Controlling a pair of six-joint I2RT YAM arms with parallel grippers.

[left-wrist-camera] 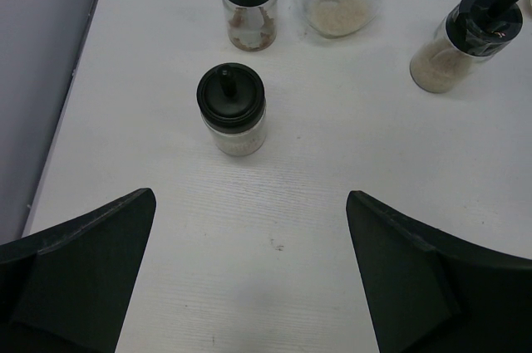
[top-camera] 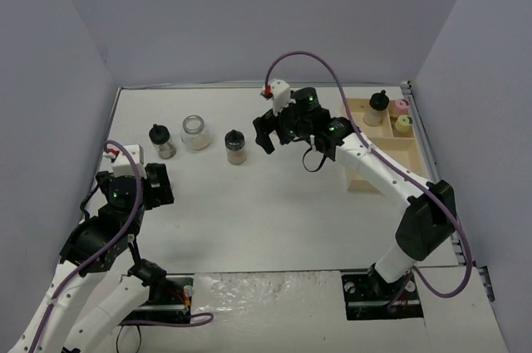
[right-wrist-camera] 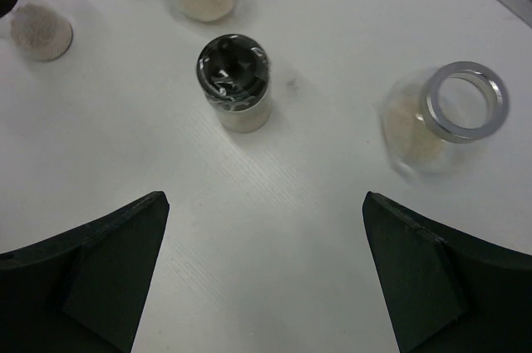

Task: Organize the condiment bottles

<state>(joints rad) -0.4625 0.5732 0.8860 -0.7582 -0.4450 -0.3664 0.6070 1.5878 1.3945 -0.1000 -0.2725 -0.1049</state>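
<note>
Three jars stand in a row at the back left: a black-capped jar of brown powder [top-camera: 160, 140], a wider silver-rimmed jar [top-camera: 196, 132] and a black-capped jar of pale powder [top-camera: 235, 146]. My left gripper [top-camera: 156, 185] is open and empty; its wrist view [left-wrist-camera: 249, 195] shows another black-capped jar [left-wrist-camera: 231, 108] just ahead of it. My right gripper [top-camera: 274, 139] is open and empty; its wrist view [right-wrist-camera: 264, 197] shows a black-capped jar [right-wrist-camera: 234, 79] ahead and a second silver-rimmed jar [right-wrist-camera: 440, 116] to the right. A black-capped [top-camera: 378, 108], a pink-capped [top-camera: 401, 106] and a yellow-capped jar [top-camera: 403, 124] stand in the tray.
The pale wooden compartmented tray [top-camera: 391, 154] lies at the right, against the table's right edge. Grey walls close the table at the back and both sides. The right arm reaches across in front of the tray.
</note>
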